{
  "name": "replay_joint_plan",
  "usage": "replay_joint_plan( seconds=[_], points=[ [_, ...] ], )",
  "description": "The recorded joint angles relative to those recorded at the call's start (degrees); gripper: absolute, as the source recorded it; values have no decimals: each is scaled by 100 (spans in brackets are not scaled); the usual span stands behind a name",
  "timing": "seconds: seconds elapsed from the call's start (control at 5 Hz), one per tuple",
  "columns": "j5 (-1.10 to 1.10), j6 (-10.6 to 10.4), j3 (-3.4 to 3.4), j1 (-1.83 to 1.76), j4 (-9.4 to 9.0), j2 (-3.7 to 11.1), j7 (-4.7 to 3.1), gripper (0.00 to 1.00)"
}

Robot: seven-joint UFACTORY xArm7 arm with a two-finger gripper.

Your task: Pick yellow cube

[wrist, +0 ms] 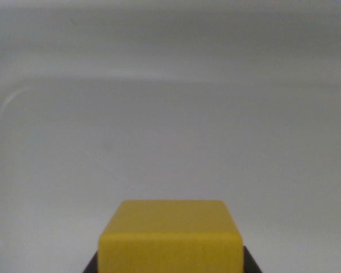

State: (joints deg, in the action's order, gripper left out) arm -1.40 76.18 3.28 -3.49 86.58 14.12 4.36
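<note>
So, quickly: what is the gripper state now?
Gripper: closed on the yellow cube, with a dark finger at each of its lower sides.

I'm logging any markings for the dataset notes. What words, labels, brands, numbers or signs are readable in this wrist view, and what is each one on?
None: no text, number or sign is readable anywhere.
Yellow cube: faces plain, no print or label.
Grey surface: bare, only faint curved marks, no lettering.
Dark end effector parts beside the cube at the bottom edge: no marking visible.
</note>
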Motion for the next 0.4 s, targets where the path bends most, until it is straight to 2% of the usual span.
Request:
replay_joint_plan(
  seconds=[0.2,0.4],
  points=[
    [0,0,0,0,0,0,0,100],
    [-2,251,1,2,174,-77,5,100]
  ],
)
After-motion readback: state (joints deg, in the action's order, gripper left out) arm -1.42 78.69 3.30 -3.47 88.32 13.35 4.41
